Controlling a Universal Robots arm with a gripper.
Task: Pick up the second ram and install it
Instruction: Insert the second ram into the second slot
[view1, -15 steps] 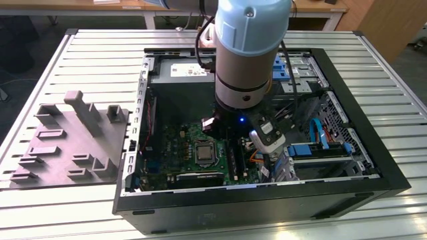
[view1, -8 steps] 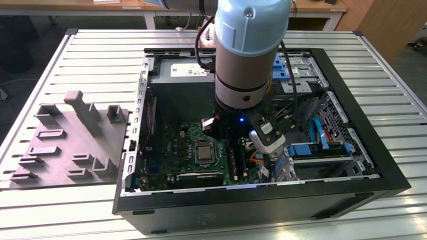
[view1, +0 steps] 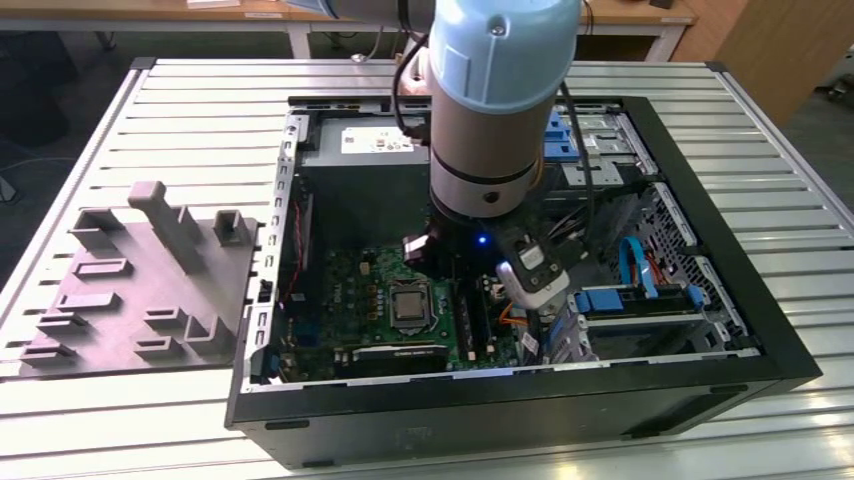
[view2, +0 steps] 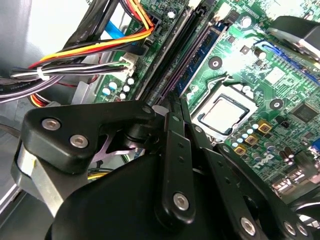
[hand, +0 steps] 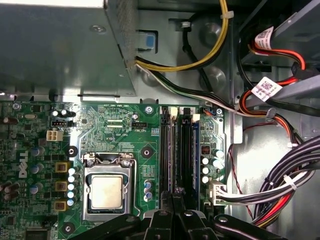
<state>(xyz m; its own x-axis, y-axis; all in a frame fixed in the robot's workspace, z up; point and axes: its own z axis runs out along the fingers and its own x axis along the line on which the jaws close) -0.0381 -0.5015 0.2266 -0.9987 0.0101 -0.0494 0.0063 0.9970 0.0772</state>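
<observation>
– Dark, thin board on edge: I take this for the second ram (hand: 170, 150). It lies along a black slot straight ahead of the hand (hand: 172, 198), level with the neighbouring slots. What could go wrong?
– Judgement only. If the stick sits skewed to the slot, one end could seat while the other rides high, and pressing then would strain the green motherboard (hand: 115, 125). The cable bundle (view2: 75, 55) close beside the hand could catch the linkage.
– Hand state?
– Narrow. Its fingers (view2: 176, 145) are drawn almost together in both wrist views, tips meeting on the ram's line. Cannot tell whether they pinch the stick or only bear on its top edge.
– Surroundings?
– The arm (view1: 494, 110) reaches into the open case (view1: 787, 350) on the desk (view1: 200, 100). The CPU socket (hand: 106, 192) lies on the hand's far side from the cables.
</observation>
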